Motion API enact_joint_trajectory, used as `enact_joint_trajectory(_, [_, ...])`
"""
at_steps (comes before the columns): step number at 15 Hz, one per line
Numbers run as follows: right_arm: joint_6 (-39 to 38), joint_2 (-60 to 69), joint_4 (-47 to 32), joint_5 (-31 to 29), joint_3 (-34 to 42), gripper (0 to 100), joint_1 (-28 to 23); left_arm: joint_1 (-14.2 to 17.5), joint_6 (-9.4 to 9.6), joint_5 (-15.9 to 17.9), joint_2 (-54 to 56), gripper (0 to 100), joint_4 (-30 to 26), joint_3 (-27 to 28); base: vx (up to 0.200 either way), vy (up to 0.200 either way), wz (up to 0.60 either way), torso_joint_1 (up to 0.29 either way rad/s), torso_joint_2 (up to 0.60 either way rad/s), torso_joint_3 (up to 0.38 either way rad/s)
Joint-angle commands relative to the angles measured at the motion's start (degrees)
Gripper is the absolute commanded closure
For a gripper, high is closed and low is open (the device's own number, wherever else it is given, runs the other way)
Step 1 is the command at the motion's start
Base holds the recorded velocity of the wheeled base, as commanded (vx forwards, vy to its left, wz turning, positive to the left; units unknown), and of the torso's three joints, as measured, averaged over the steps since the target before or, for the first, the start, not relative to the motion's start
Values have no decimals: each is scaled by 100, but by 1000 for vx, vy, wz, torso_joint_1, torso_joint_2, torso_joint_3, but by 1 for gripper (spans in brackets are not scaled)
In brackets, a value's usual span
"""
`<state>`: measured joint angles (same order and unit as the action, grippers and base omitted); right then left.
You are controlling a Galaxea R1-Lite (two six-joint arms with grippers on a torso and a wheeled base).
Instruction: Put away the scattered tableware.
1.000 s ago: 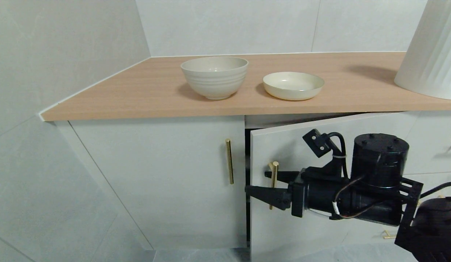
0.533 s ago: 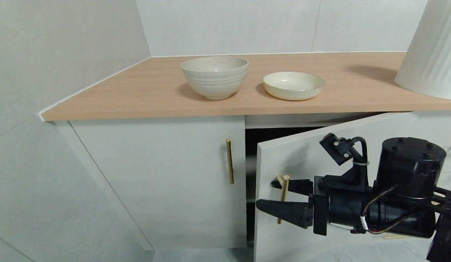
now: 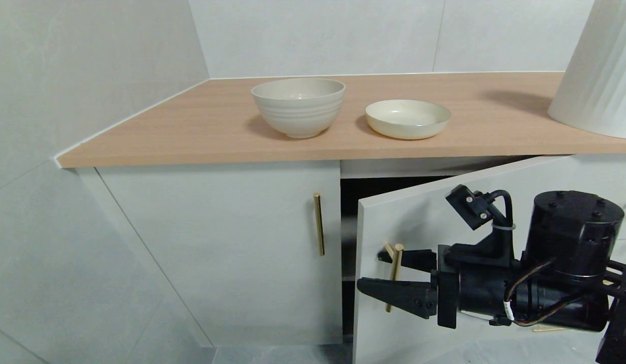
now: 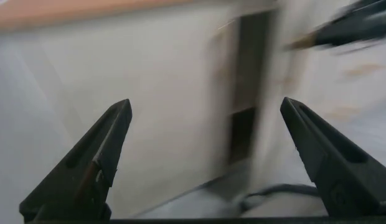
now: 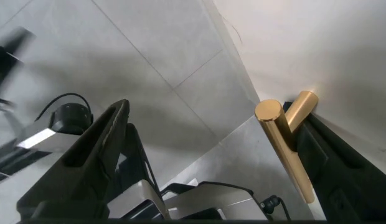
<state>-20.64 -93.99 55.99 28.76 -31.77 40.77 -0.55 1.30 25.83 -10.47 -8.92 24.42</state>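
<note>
Nearest, low before the cupboard, the left pincer (image 4: 205, 106) is spread wide and holds nothing; it faces the cupboard fronts. The right pincer (image 3: 371, 270) is level, pointing to the robot's left, with its jaws wide. The brass handle (image 3: 393, 275) of the right door (image 3: 419, 217) passes between them. The handle's long axis is upright, crossing the jaws. In the right wrist view it rests against one finger (image 5: 342, 168), so the pincer hooks the handle rather than clamps it. The door stands ajar, with a dark gap beside the shut left door (image 3: 232, 242).

Farther off and higher, on the worktop (image 3: 191, 131), stand the two pieces of tableware, not yet put away. They are a deep ribbed bowl (image 3: 298, 106) and, to its right and apart from it, a shallow dish (image 3: 407, 118). Both lie above the right pincer, the dish almost directly over the ajar door and the bowl further to the left.

The door probably needs a wider swing before either piece goes inside. The left arm is the free one and seems better placed for the bowl.
</note>
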Motion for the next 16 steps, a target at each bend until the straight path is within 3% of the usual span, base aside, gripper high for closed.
enact_joint_trajectory(1, [-2, 91, 131, -2, -5, 0, 2, -7, -7, 1328, -1941, 0, -127, 1338, 0, 0, 0, 0, 0, 0])
enact_joint_trajectory(2, [-2, 83, 175, -2, -5, 0, 2, -7, -25, 1592, -2398, 0, -110, 1575, 0, 0, 0, 0, 0, 0])
enact_joint_trajectory(5, [-10, 91, 184, -2, -31, 0, 19, -7, -78, 1662, -3602, 0, -48, 1733, 0, 0, 0, 0, 0, 0])
enact_joint_trajectory(10, [-2, 74, 219, -2, -22, 0, 72, -305, -104, 1671, -5017, 0, 444, 1294, 0, 0, 0, 0, 0, 0])
enact_joint_trajectory(13, [7, 3, 219, -2, -14, 0, 81, -604, -113, 1662, -5360, 0, 611, 1109, 0, 0, 0, 0, 0, 0])
enact_joint_trajectory(16, [-2, -5, 219, -2, -22, 0, 81, -639, -122, 1653, -5395, 0, 646, 1056, 0, 0, 0, 0, 0, 0])
